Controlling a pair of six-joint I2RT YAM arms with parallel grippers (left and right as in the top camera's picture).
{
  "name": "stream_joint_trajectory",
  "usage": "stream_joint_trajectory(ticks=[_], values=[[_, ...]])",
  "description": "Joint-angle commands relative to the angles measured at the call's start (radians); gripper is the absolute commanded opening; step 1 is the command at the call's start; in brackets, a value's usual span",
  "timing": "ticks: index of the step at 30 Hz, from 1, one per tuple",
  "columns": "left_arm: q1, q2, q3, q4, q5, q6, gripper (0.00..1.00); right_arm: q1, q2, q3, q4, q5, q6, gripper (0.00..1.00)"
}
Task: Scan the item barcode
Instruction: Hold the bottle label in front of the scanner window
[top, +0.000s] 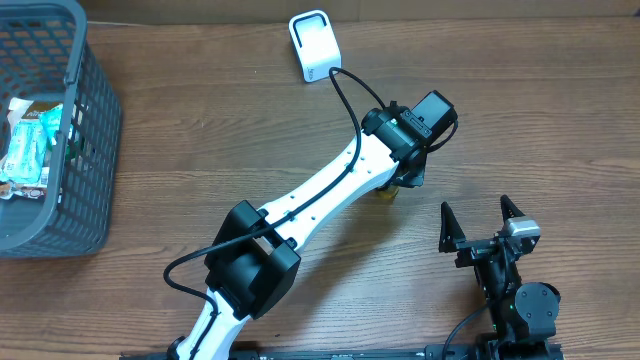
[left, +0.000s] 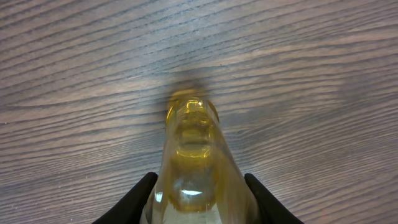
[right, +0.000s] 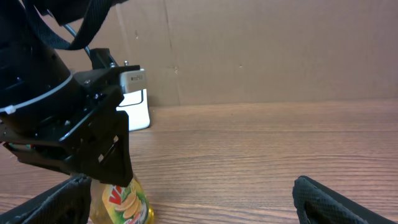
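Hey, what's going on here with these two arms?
The left gripper is closed on a yellow bottle, which is not yet at the white scanner near the table's far edge. The right gripper sits open and empty near the front. A grey basket holding packaged items stands off to the left.

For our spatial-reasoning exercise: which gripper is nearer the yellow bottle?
Left. The left gripper is clamped around the yellow bottle. The right gripper sits open off to one side, clear of it.
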Motion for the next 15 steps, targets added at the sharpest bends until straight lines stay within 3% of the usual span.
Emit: stream_joint_trajectory(ticks=[1, 15], values=[[-0.009, 0.007, -0.017, 0.005, -0.001, -0.017, 0.12, 0.004, -0.007, -0.010, 0.003, 0.002, 0.007, 1.00], [-0.015, 0.007, -0.018, 0.008, -0.002, -0.016, 0.11, 0.004, -0.007, -0.010, 0.003, 0.002, 0.007, 1.00]])
